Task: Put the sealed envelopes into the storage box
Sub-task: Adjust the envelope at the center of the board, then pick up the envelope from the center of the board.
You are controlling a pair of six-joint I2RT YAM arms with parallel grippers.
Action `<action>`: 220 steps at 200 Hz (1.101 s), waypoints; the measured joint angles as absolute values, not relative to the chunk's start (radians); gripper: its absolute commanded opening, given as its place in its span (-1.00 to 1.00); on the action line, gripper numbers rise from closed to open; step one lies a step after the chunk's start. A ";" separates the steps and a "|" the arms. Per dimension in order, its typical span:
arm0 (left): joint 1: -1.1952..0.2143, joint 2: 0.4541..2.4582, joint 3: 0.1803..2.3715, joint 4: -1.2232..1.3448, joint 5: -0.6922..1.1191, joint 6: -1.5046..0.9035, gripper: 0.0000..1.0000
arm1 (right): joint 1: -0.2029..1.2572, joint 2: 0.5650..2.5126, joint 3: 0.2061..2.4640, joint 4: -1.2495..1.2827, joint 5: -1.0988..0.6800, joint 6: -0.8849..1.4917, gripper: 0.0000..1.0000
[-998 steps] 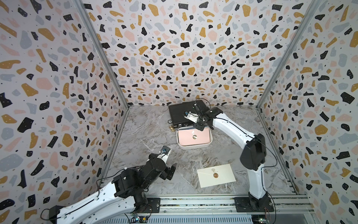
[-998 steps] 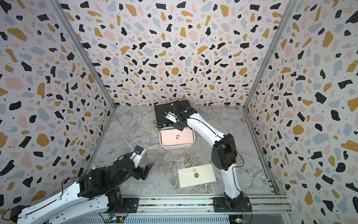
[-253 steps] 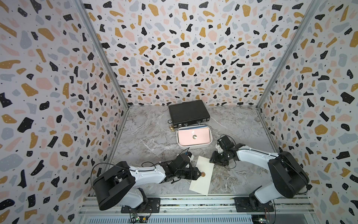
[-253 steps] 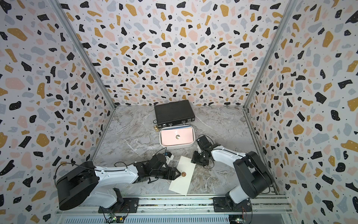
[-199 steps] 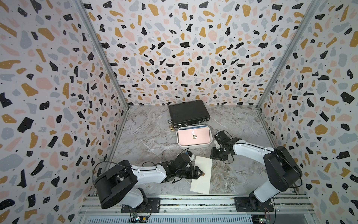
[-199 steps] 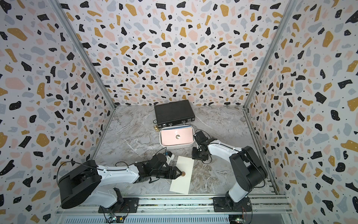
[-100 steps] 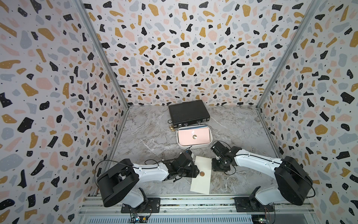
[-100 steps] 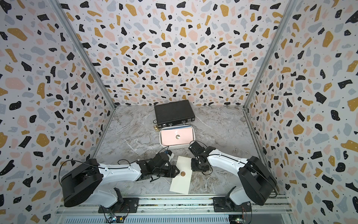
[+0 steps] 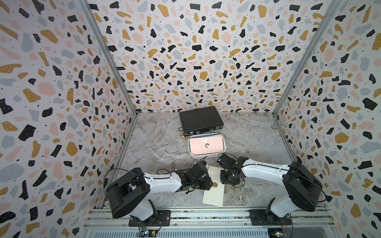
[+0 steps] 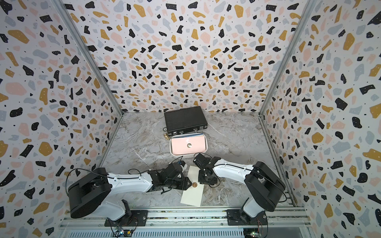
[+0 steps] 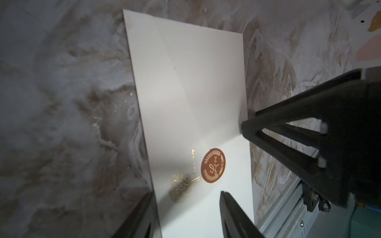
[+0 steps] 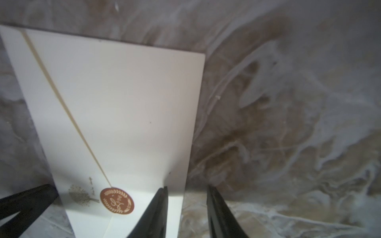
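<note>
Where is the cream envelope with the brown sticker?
In both top views, the cream envelope lies on the table near the front, between the left claw and the right claw.

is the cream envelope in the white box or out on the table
Out. The cream envelope lies flat on the table, short of the storage box; the box's top layer is a pink envelope.

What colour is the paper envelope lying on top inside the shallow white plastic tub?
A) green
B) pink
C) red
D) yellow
B, because the pale pink paper envelope lies flat on top of the others inside the shallow white plastic tub.
</note>
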State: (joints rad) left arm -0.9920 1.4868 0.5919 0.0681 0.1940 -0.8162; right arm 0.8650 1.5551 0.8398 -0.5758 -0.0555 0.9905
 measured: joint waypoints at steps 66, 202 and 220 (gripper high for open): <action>-1.003 1.496 0.592 0.083 0.200 -0.831 -0.02 | 0.886 1.597 0.881 -0.580 -0.062 1.060 -0.27; -1.006 1.497 0.583 0.102 0.198 -0.854 -0.03 | 0.884 1.536 0.884 -0.582 -0.067 1.082 -0.26; -1.007 1.497 0.580 0.113 0.196 -0.857 -0.03 | 0.883 1.508 0.880 -0.574 -0.070 1.082 -0.26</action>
